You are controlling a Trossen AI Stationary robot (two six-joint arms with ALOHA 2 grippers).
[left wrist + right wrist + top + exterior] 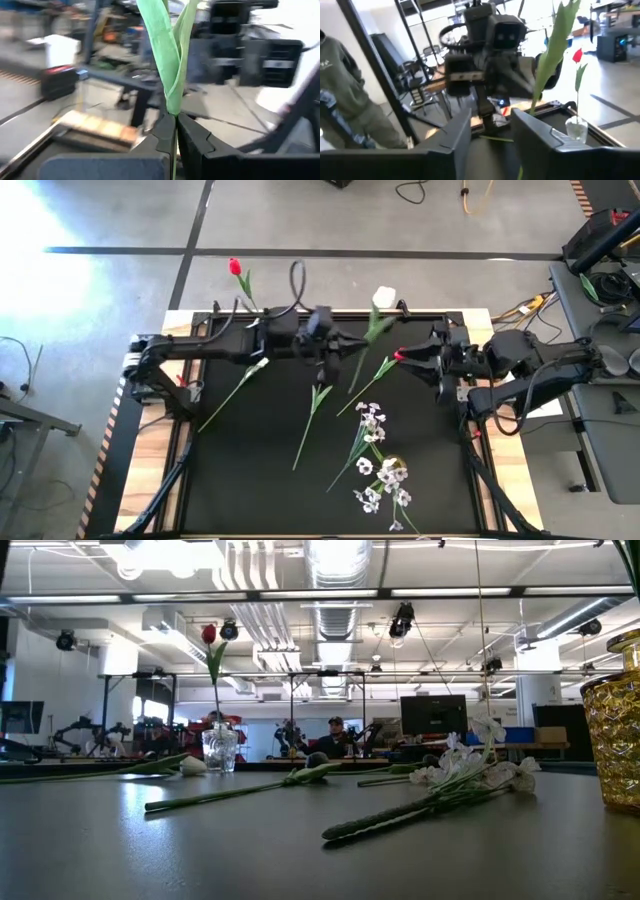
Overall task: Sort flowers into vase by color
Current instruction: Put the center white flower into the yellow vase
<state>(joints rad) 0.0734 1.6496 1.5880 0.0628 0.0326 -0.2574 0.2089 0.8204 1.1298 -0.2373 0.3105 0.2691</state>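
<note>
**Left gripper pinching a white tulip stem above the mat; right gripper spread, waiting**

Handling: the artificial flowers look very light, with thin, springy stems, so a head will likely sway and droop once lifted. Leaves are soft fabric or plastic and likely slick. Best hold is on the bare stem, below the leaves, not the head. A firm pinch should suffice; the main risk I judge is the stem rotating or sliding between the fingers.

The left gripper [340, 350], at the far centre of the black mat [240, 460], is clenched on the green stem of a white-headed tulip [383, 298]; its wrist view shows the fingers [162, 132] closed just under the folded green leaf [167, 45].

The right gripper [405, 356] sits just right of it, fingers [537, 132] spread, empty.

- Red tulip [235, 267] stands upright in a small clear glass vase [219, 750] at the far left edge.
- Lying flat on the mat: white-tipped tulip [235, 388] left, dark-headed tulip [312, 412] centre, red-headed stem [375, 375] near the right gripper.
- Sprays of small white blossoms [380, 470] lie near right.
- Amber textured glass vase [615, 725] at the low view's right edge.
</note>
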